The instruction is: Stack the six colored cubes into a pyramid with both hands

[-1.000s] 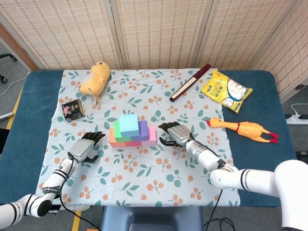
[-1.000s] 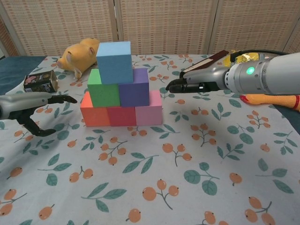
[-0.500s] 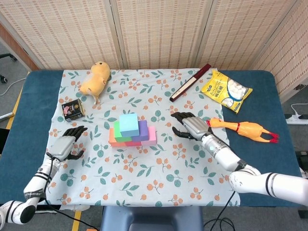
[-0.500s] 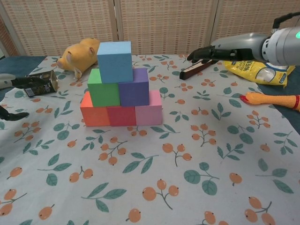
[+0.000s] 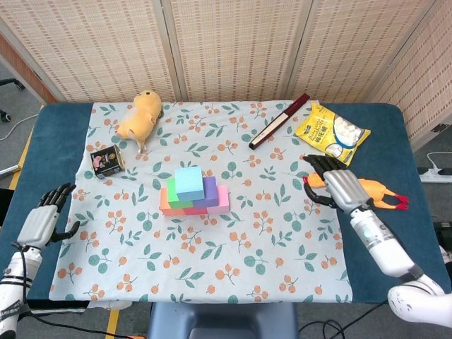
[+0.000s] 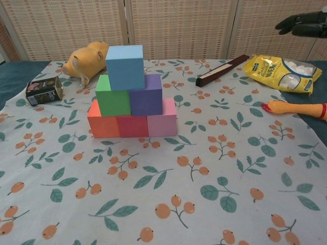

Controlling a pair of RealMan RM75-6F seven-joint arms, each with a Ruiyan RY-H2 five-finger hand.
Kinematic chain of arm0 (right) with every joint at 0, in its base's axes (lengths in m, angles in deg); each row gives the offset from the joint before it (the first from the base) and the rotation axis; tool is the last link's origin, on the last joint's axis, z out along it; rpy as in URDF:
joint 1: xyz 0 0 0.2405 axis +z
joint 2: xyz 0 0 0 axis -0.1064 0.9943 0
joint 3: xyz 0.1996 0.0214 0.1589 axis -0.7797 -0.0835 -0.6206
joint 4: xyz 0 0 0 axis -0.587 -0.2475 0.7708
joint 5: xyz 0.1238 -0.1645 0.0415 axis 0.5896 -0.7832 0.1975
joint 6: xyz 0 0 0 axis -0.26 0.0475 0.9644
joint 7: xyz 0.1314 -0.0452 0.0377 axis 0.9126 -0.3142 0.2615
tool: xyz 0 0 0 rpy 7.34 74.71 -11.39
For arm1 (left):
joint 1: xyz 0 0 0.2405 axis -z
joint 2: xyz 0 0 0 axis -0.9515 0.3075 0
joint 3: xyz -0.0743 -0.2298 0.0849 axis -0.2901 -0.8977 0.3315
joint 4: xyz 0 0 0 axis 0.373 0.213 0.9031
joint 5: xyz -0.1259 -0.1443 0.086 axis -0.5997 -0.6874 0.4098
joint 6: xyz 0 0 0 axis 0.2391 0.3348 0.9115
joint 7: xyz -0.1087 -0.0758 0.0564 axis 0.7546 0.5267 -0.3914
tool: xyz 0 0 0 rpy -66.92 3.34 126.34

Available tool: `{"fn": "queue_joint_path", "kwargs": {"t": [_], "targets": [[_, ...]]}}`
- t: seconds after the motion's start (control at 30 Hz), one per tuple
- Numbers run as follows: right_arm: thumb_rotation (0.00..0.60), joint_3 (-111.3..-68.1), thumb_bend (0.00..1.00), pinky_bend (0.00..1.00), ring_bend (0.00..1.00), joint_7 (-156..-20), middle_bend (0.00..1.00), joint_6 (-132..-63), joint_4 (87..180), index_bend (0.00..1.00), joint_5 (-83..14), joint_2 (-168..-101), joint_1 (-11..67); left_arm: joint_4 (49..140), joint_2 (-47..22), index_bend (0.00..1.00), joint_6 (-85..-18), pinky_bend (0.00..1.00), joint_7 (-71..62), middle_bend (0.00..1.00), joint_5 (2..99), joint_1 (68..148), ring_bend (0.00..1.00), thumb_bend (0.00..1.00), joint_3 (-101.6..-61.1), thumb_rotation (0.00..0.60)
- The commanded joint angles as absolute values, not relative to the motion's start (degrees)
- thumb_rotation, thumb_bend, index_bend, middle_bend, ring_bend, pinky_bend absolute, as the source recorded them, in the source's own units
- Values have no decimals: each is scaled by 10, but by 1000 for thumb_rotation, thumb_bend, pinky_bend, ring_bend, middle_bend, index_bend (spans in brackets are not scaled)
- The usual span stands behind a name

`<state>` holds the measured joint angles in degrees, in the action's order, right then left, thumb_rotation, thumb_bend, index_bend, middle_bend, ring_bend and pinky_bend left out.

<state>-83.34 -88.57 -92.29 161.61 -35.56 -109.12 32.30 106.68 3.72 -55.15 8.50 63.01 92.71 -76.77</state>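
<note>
The six-cube pyramid [image 6: 132,94] stands finished at centre-left of the frame: orange, red and pink below, green and purple above, blue on top. Its base row runs left to right, apex straight up. The left hand [image 5: 44,219] and right hand [image 5: 337,185], fingers spread and empty, sit at the edges; judging by this, nothing remains but withdrawal.

**Hidden and cut-off parts**

In the chest view the right hand [image 6: 302,23] is cut by the top right edge, and the rubber chicken [image 6: 295,108] by the right edge. The left hand [image 5: 42,219] shows only in the head view. The small can [image 5: 107,160] label is too small to read.
</note>
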Motion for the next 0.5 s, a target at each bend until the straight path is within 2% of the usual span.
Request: {"fn": "queue_joint_path", "kwargs": {"t": [0.03, 0.2, 0.27, 0.5], "targets": [[107, -806, 441, 16, 0, -859, 61, -1039, 1616, 24, -430, -1077, 233, 1057, 37, 37, -624, 0, 96, 0, 634, 877, 0, 412, -768, 600], [118, -781, 319, 29, 0, -841, 61, -1155, 1594, 0, -488, -1093, 142, 1042, 18, 24, -707, 2, 95, 0, 643, 823, 0, 406, -765, 600], [117, -770, 318, 29, 0, -826, 60, -1195, 1581, 0, -513, -1105, 108, 1040, 12, 14, -727, 2, 90, 0, 654, 807, 0, 403, -757, 600], [173, -742, 318, 29, 0, -787, 60, -1300, 1530, 0, -578, -1150, 14, 1058, -10, 0, -791, 2, 51, 0, 690, 762, 0, 393, -739, 600]]}}
